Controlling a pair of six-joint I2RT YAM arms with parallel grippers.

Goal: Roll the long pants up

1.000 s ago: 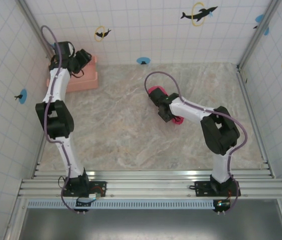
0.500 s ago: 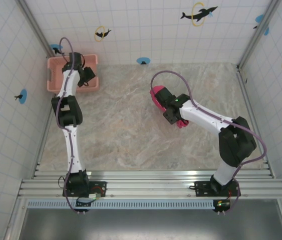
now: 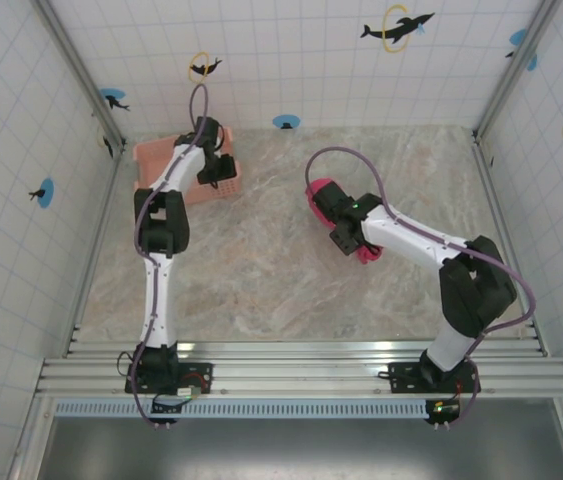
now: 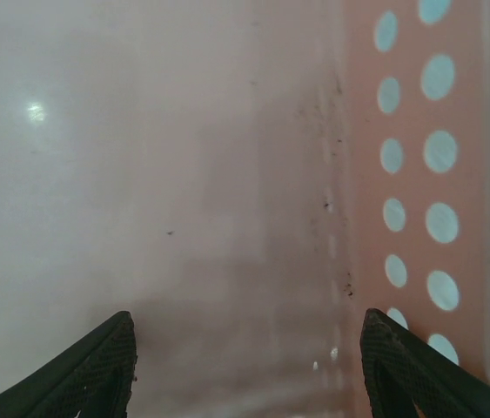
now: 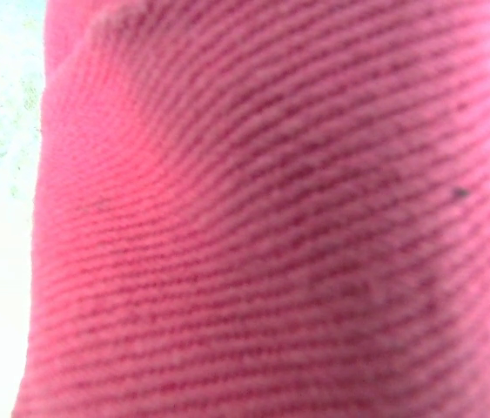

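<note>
Left gripper point(image 4: 246, 324) inside the basket point(image 3: 153, 158), fingers spread, nothing between them: probably readying it for the roll. Pants point(image 3: 317, 189), a thick roll, hang well right of the basket in the right gripper point(image 3: 344, 228), held up off the table. Clamped or not: clamped.

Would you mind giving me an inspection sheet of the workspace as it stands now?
Surface: marbled tabletop, no spills seen.
Job's things: long pants, a magenta roll right of centre.
Clutter: salmon basket, far left corner, sitting askew.
Grippers: left gripper open over the basket's floor; right gripper holding up the pants, jaws hidden.
Cables: purple cables loop above each arm, no snag seen.
Surroundings: tiled walls with dolphin stickers; metal rail at the near edge.
</note>
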